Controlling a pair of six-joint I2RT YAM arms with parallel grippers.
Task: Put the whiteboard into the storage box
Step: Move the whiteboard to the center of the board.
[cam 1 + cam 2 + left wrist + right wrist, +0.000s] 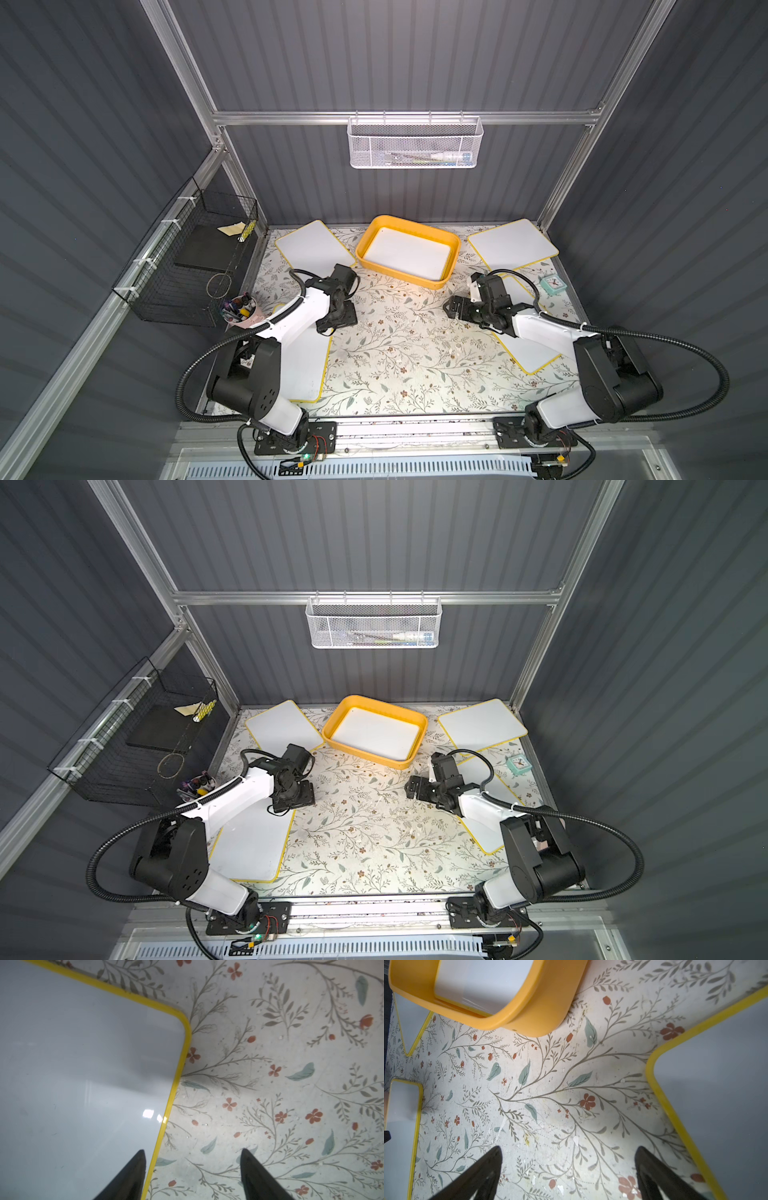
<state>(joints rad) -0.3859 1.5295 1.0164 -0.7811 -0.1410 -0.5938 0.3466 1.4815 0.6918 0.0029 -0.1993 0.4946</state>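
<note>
In both top views the box sits mid-frame, long axis slanting down-right, a board flat inside; left wrist view: left gripper, partly spread and empty, straddles a loose board's yellow edge, bottom centre; right wrist view: right gripper gapes wide, empty, over cloth.

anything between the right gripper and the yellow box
Nothing: only bare floral tabletop lies between the right gripper and the box, as the right wrist view shows.
</note>
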